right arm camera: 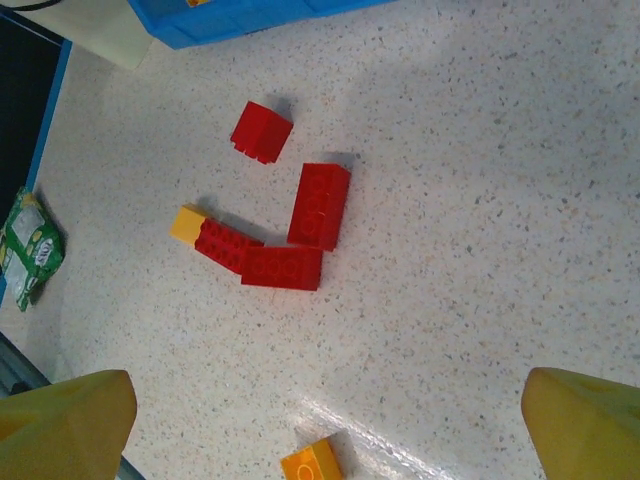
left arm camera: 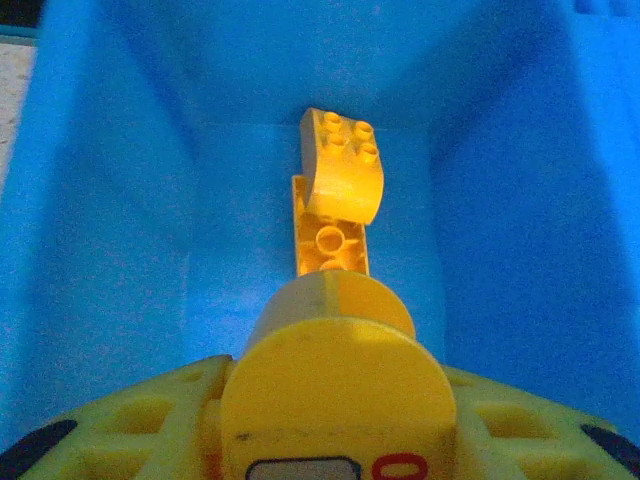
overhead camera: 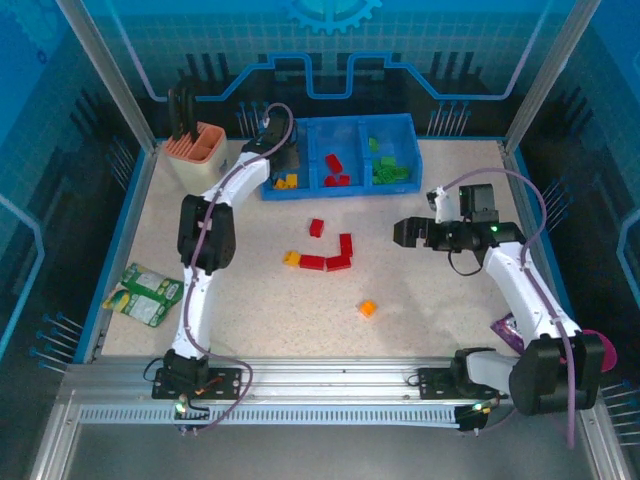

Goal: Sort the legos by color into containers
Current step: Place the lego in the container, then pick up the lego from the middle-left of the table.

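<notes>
1. Hovering above the table, the right gripper (overhead camera: 407,232) has its fingers (right arm camera: 70,420) spread wide, with nothing between them.
2. An orange brick (right arm camera: 315,462) lies on the table between the 2 fingertips and is the piece nearest to them.
3. Farther ahead of those fingers, 4 red bricks (right arm camera: 320,205) lie in a loose cluster. A small yellow brick (right arm camera: 187,222) touches the end of 1 of them.
4. The left gripper (overhead camera: 284,160) hangs over the left compartment of the blue tray (overhead camera: 345,130).
   - Ahead of its fingers (left arm camera: 130,425), 2 yellow bricks (left arm camera: 340,170) rest on the compartment floor.
   - A round yellow piece (left arm camera: 335,395) sits between those fingers. I cannot tell whether it is clamped or already let go.
5. The tray holds yellow in its left compartment, red in the middle and green bricks (overhead camera: 392,168) in the right.
6. The bricks look light, rigid and smooth, so they should neither crush nor bend, but they may slip or twist if pinched at a corner.
7. The safest hold is probably across the 2 flat long sides, with the studs up and the fingers square to the brick.
</notes>
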Controlling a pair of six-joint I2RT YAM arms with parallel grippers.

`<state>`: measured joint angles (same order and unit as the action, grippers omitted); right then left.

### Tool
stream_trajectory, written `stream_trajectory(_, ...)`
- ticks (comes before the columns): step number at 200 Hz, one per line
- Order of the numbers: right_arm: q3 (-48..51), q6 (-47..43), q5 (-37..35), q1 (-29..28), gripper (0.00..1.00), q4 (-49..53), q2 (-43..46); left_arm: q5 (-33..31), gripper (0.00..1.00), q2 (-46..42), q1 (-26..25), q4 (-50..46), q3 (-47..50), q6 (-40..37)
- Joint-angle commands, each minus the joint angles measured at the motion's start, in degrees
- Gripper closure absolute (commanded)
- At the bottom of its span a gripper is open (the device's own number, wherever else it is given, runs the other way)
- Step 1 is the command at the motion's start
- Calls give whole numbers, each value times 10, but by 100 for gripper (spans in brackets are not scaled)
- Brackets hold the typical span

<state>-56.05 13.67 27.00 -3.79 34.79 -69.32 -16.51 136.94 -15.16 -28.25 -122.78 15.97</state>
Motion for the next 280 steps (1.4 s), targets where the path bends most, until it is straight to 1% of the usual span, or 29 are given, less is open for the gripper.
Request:
stream_trajectory(1, -42, -12, -1, -17, 0, 12, -19, 17, 65, 25, 3, -40, -66, -1)
stream_trajectory(22, -59, -8, -4, -30, 0, 6, -40, 26, 64, 46, 9, -39, -80, 12)
stream_trajectory(34, -69, -10, -5, -38, 0, 3, -54, 38, 62, 52, 11, -41, -80, 18)
stream_trajectory(48, -82, -10, -8, -45, 0, 0, -72, 47, 57, 51, 10, -38, -71, 24)
stream_trajectory(76, -108, -11, -14, -58, 0, -2, -97, 53, 43, 32, 10, -20, -35, 28)
stream_trajectory(89, -120, -11, -17, -63, 0, -2, -104, 55, 39, 25, 10, -20, -30, 27)
stream_trajectory(109, -131, -11, -21, -68, 0, -2, -108, 61, 37, 11, 10, -24, -23, 31)
stream_trajectory(136, -137, -8, -25, -71, 0, 0, -105, 67, 37, -38, 7, 4, 37, 34)
stream_trajectory(156, -133, -7, -29, -76, 0, -2, -95, 70, 36, -98, 4, 21, 91, 31)
stream_trajectory(174, -121, -7, -36, -81, 0, -6, -86, 86, 34, -165, -6, 40, 165, 21)
stream_trajectory(198, -106, -3, -49, -82, 0, -11, -79, 83, 31, -269, -36, 62, 286, -6)
stream_trajectory(210, -103, -3, -58, -82, 0, -9, -75, 80, 30, -321, -60, 65, 348, -20)
stream_trajectory(221, -102, -6, -71, -81, 0, -6, -68, 69, 27, -368, -84, 64, 409, -14)
stream_trajectory(232, -103, -7, -88, -80, 0, -3, -62, 73, 26, -413, -112, 76, 477, 6)
stream_trajectory(254, -107, -3, -107, -73, 0, 4, -58, 89, 26, -485, -192, 126, 598, 39)
stream_trajectory(280, -110, 3, -108, -69, 0, 12, -62, 75, 27, -515, -298, 171, 674, 102)
